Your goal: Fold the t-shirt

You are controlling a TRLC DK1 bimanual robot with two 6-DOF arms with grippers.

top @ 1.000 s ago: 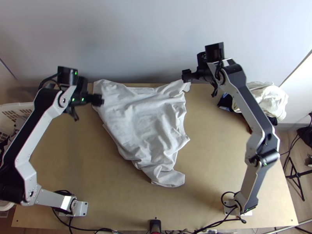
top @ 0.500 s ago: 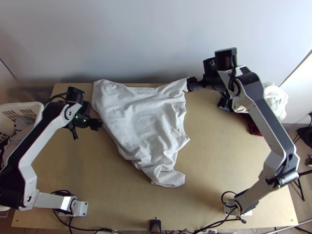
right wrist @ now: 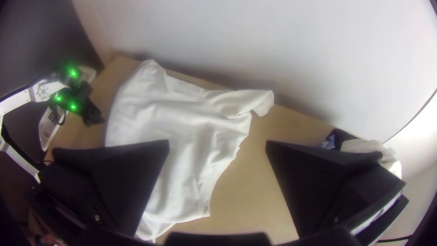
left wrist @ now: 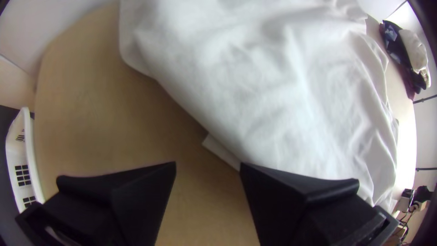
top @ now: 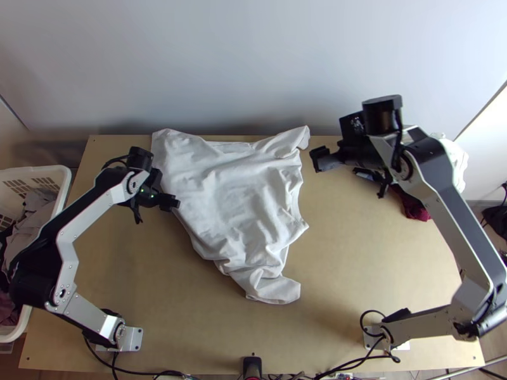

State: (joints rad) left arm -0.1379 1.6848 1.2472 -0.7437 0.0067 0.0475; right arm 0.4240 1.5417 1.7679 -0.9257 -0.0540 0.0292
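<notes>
1. The left pincer (top: 170, 202), left of centre in the top view, is released, its fingers parted and empty. It is at the left edge of the white t-shirt (top: 231, 183); I cannot tell whether they touch.
2. The right pincer (top: 320, 159), in the upper right part of the top view, is also released. It stands to the right of the t-shirt's upper right corner, apart from it.
3. The t-shirt lies spread but creased across the upper middle of the top view. Its long axis slants from upper left to lower middle, with the wide end up and the narrow, rumpled end pointing down and slightly right.
4. Beneath it is the wooden worktop (top: 355, 272).
5. Farther out, a white basket (top: 64, 172) holding clothes sits at the left edge; dark red cloth (top: 415, 209) and off-white cloth (top: 459, 158) lie at the right.
</notes>
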